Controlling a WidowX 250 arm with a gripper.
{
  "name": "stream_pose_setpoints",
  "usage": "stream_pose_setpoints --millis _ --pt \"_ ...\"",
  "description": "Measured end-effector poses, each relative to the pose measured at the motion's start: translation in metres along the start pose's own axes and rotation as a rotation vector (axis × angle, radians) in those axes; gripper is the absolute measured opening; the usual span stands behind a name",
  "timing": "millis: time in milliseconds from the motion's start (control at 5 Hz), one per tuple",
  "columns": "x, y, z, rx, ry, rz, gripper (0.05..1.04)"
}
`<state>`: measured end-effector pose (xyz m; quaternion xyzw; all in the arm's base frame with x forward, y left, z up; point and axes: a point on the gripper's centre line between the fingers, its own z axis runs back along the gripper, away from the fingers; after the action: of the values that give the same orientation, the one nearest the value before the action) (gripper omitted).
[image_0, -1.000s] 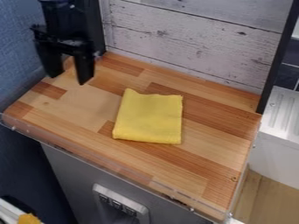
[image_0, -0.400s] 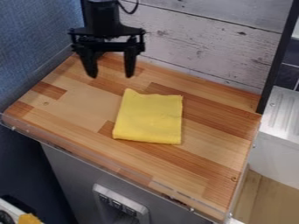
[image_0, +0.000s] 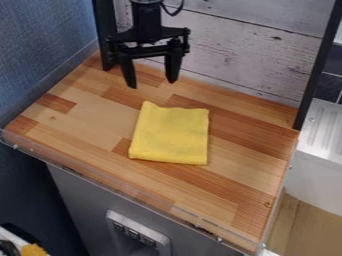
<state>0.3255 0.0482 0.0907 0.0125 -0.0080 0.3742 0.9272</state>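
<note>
The black gripper (image_0: 152, 84) hangs down over the back part of the wooden counter, left of the view's middle. Its two fingers stand apart with nothing between them. A folded yellow cloth (image_0: 171, 134) lies flat near the counter's centre, below the gripper in the view and not touched by it. The cloth is roughly square, with its upper left corner drawn to a small peak.
The wooden counter (image_0: 87, 119) has a clear raised strip along its front edge. Whitewashed boards (image_0: 234, 55) stand behind it, between black posts. A blue wall (image_0: 40, 40) rises at left, and a white ribbed surface (image_0: 324, 130) lies beyond the right edge.
The gripper has moved right across the back of the counter, from the upper left to a place above and behind the cloth. The cloth has stayed where it was.
</note>
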Motion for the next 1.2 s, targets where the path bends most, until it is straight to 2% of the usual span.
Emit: stream_pose_setpoints --millis 600,800,1200 --pt "-0.018 -0.023 -0.001 0.005 0.011 0.17 0.993" --pt "-0.021 -0.026 -0.002 0.005 0.027 0.191 0.934" --pt "-0.027 -0.025 -0.013 -0.004 0.043 0.208 0.37"
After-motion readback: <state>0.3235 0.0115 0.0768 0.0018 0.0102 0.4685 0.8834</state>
